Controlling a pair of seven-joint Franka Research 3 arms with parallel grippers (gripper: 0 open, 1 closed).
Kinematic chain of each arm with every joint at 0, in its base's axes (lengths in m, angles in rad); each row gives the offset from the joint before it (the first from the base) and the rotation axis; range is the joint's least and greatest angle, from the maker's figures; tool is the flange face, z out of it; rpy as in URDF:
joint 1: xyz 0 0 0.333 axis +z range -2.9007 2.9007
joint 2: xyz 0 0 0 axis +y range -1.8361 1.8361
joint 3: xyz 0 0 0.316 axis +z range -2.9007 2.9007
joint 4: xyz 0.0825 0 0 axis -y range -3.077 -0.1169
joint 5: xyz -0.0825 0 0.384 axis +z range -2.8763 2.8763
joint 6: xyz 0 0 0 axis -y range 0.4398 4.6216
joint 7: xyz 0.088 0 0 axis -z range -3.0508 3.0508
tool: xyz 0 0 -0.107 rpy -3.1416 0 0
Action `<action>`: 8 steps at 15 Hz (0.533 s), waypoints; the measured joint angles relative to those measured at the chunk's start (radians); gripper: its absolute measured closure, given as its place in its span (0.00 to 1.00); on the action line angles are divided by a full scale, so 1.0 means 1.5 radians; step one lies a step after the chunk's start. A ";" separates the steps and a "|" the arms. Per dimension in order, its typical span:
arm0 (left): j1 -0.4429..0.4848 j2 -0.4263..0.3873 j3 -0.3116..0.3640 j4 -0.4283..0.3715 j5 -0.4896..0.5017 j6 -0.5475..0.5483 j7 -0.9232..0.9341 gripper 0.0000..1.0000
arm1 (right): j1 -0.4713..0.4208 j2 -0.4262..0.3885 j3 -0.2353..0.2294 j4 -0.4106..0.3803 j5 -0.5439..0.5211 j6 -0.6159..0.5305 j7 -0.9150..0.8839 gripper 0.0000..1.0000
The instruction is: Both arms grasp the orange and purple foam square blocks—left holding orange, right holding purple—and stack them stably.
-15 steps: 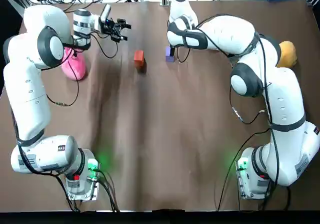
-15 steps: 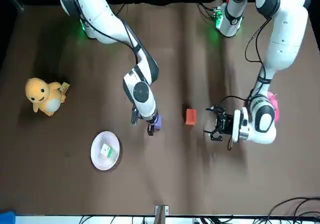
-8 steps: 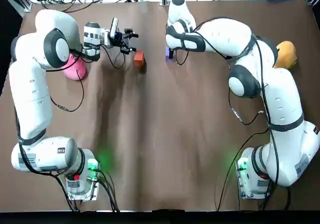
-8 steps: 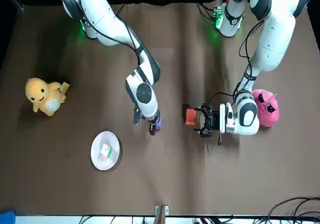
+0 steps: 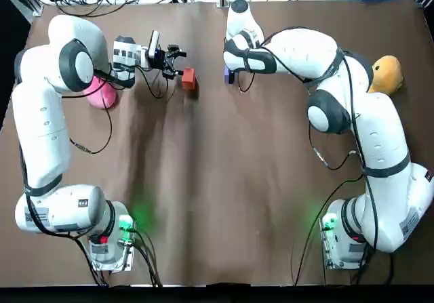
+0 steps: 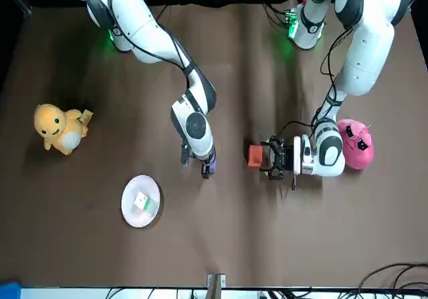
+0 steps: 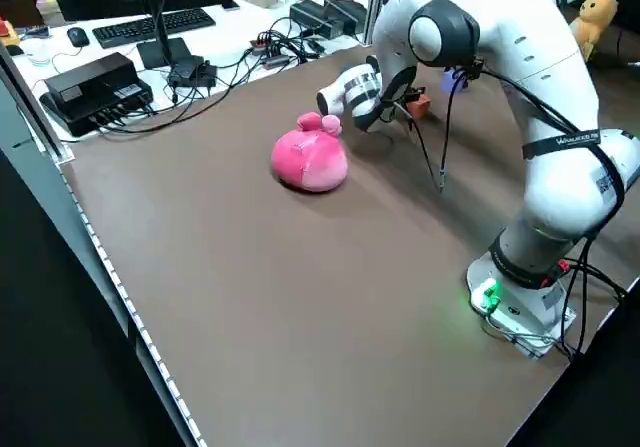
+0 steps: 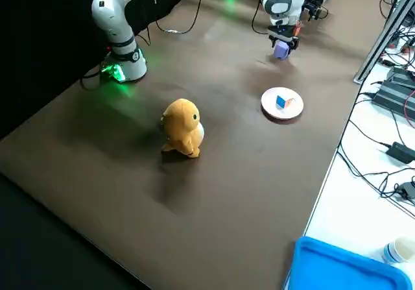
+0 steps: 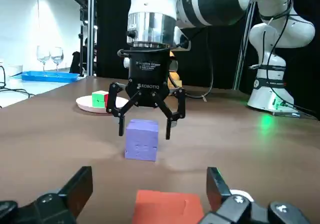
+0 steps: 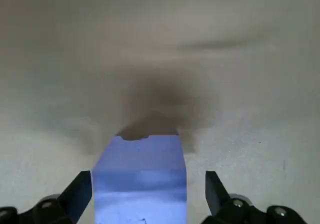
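Orange foam block (image 6: 255, 154) sits on the table (image 5: 217, 181), off-centre between the spread fingers of the left gripper (image 6: 271, 157); purple foam block (image 10: 139, 179) nearby, straddled by the unclenched right gripper (image 9: 144, 133). We judge uneven closure could twist either block, spoiling stacking.

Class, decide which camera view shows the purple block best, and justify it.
Left wrist view: the purple block shows whole, face-on. The right wrist view crops it; top and front show slivers beside the right arm; the side views show it far off.
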 joint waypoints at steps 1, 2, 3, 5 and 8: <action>0.000 0.000 0.000 -0.003 0.000 0.000 0.000 0.00 | 0.000 0.000 0.000 0.000 0.000 0.000 0.000 0.00; -0.002 0.000 0.000 -0.009 0.002 0.000 0.001 0.00 | 0.000 0.000 0.000 0.001 0.000 -0.003 0.000 0.00; -0.004 0.002 0.000 -0.016 0.011 0.003 0.008 0.00 | 0.000 0.000 0.000 0.002 0.000 -0.010 0.000 0.03; -0.008 0.013 0.000 -0.028 0.027 0.011 0.061 0.00 | 0.000 0.000 0.000 0.006 0.001 -0.020 0.000 0.33; -0.008 0.017 0.000 -0.028 0.027 0.014 0.072 0.00 | -0.002 0.000 0.002 0.011 0.002 -0.020 0.000 0.41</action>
